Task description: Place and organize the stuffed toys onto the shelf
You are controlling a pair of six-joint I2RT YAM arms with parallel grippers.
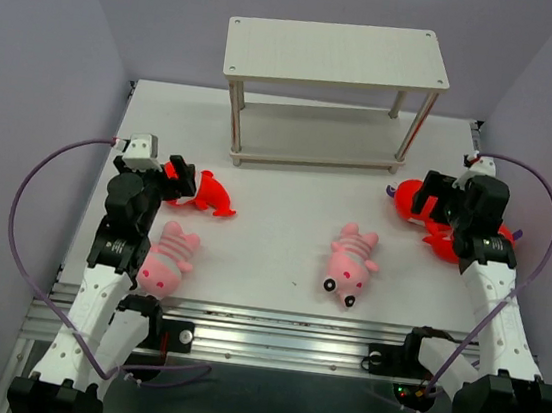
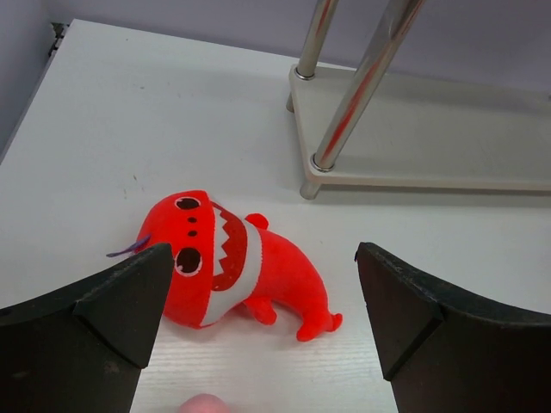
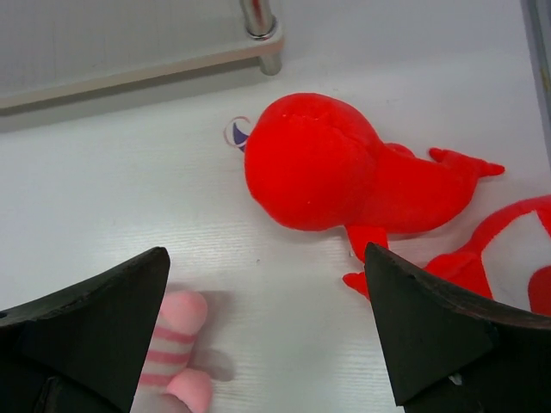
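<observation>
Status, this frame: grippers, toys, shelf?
Left gripper open near left red toy. Right gripper open near right red toy. Pink toys on table, shelf holds none. Nothing blocking.

no text, brand, number or sign can be read anywhere. the label-like things include a small purple-and-white tag (image 3: pixel 238 132) at the head of the red monster toy (image 3: pixel 327 163) by the right arm, and a thin purple tag (image 2: pixel 129 249) beside the left red monster (image 2: pixel 258 267); both are too small to read.
</observation>
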